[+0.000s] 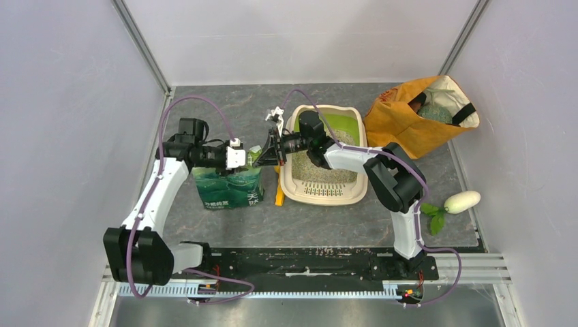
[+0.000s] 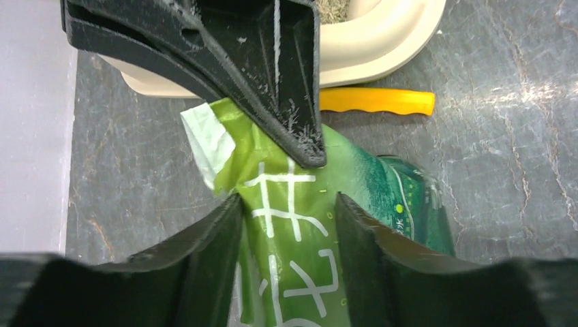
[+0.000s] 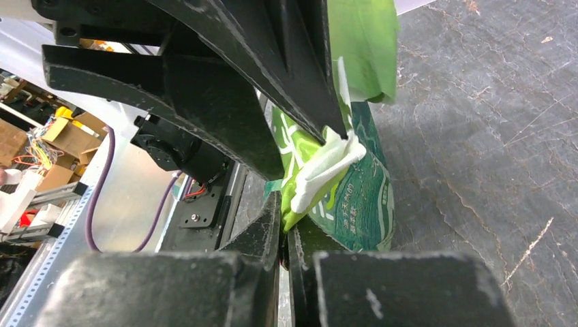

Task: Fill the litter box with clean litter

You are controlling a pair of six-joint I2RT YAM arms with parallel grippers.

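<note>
Centrally on the table (image 1: 307, 225), the box (image 1: 334, 107) holds litter (image 1: 310, 170) across its floor. Left of it stands the bag (image 1: 228, 187), upright, presumably to keep contents in. Right claw (image 3: 285, 204) pinches its torn top; left claw (image 2: 290, 204) flanks the neck, grip cannot be told.

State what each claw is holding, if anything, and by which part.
Right claw pinches the green bag by its top edge. Left claw straddles its upper part; grip unclear.
</note>
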